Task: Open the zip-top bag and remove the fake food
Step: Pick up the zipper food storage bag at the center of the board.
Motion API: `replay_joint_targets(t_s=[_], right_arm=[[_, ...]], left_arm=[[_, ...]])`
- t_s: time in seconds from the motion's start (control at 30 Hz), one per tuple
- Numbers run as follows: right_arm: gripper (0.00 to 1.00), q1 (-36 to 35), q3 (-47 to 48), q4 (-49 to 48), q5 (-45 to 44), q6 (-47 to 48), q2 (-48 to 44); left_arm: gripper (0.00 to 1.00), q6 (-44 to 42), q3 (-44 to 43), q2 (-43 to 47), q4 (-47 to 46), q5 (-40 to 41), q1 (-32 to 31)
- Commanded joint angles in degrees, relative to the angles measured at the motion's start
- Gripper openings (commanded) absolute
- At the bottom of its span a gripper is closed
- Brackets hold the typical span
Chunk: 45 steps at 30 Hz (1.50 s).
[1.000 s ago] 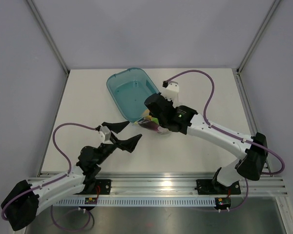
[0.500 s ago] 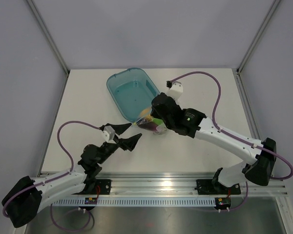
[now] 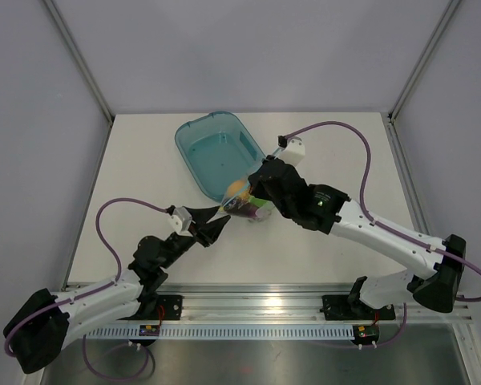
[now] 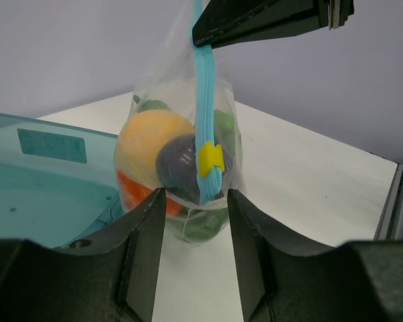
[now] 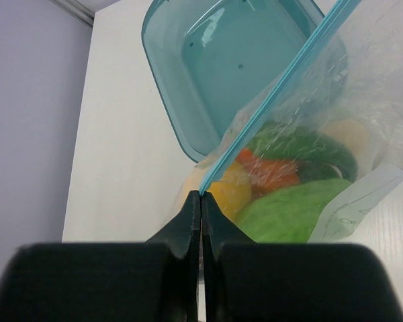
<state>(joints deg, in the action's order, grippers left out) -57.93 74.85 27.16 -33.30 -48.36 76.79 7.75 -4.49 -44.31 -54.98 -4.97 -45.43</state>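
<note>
The zip-top bag (image 4: 181,121) hangs off the table with its blue zip strip (image 4: 203,94) running down and a yellow slider (image 4: 210,157) low on it. My right gripper (image 5: 201,196) is shut on the strip's top end; in the left wrist view the right gripper (image 4: 198,30) shows above. The fake food (image 5: 289,211) fills the bag: green, orange, yellow and dark purple pieces. My left gripper (image 4: 196,201) is open, half narrowed, its fingers on either side of the bag's lower zip corner. From above, the bag (image 3: 244,204) hangs between the left gripper (image 3: 223,215) and right gripper (image 3: 251,188).
A rigid teal tub (image 3: 216,148) lies just behind the bag, with nothing in it; the tub's rim (image 4: 47,127) is close on the left in the left wrist view. White table (image 3: 144,176) ends at grey walls behind and an aluminium rail in front.
My left gripper has stayed beside the bag and its jaws have narrowed around the lower corner. The right arm has shifted slightly, still holding the bag up.
</note>
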Motion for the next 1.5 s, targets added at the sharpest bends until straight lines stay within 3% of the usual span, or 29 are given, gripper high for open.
replay_joint_targets(t_s=[0.0,0.17,0.33,0.47,0.57,0.7,0.93,0.97,1.03,1.2,1.4,1.47], right_arm=[[0.00,-0.69,0.03,-3.95,0.69,0.99,-2.35],[0.00,-1.39,0.12,-4.22,1.13,1.25,-1.83],[0.00,-1.66,0.03,-4.04,0.96,1.25,-1.47],[0.00,-1.66,-0.84,-3.78,0.78,1.34,-1.65],[0.01,-1.75,-1.64,-2.99,-1.14,1.95,-2.09],[0.05,-1.66,-2.16,-1.41,-3.52,4.05,-2.79],[0.25,-1.66,-5.32,-2.89,-3.01,8.27,-6.38],[0.35,-1.75,-5.76,-3.60,-1.61,9.06,-6.74],[0.43,-1.75,-6.99,-5.00,-0.37,12.05,-7.88],[0.60,-1.75,-10.15,-10.88,8.67,27.83,-9.91],[0.66,-1.75,-21.92,-32.02,24.76,50.16,-15.61],[0.68,-1.75,-24.83,-34.27,29.14,54.48,-18.51]], left_arm=[[0.43,-1.86,-1.93,0.81,-2.32,-0.65,-0.19],[0.21,-2.04,-1.75,3.09,-0.83,0.40,-0.19],[0.14,-2.04,-0.61,6.69,-0.39,0.93,-0.27],[0.00,-2.04,-0.87,8.98,0.92,0.32,-0.19],[0.00,-1.34,-2.44,9.95,3.64,-0.48,-0.19],[0.00,-0.02,-7.36,9.51,14.17,-0.92,-0.27],[0.00,-0.54,-8.87,8.46,17.54,1.19,-0.27],[0.00,-0.63,-8.87,8.02,17.63,1.45,-0.27],[0.00,-0.72,-9.31,7.40,18.15,1.98,-0.27],[0.00,-1.07,-11.59,6.70,23.41,0.14,-0.27],[0.00,0.60,-13.87,7.13,26.59,-4.51,-0.19],[0.00,1.47,-14.31,7.31,26.77,-6.18,-0.19]])
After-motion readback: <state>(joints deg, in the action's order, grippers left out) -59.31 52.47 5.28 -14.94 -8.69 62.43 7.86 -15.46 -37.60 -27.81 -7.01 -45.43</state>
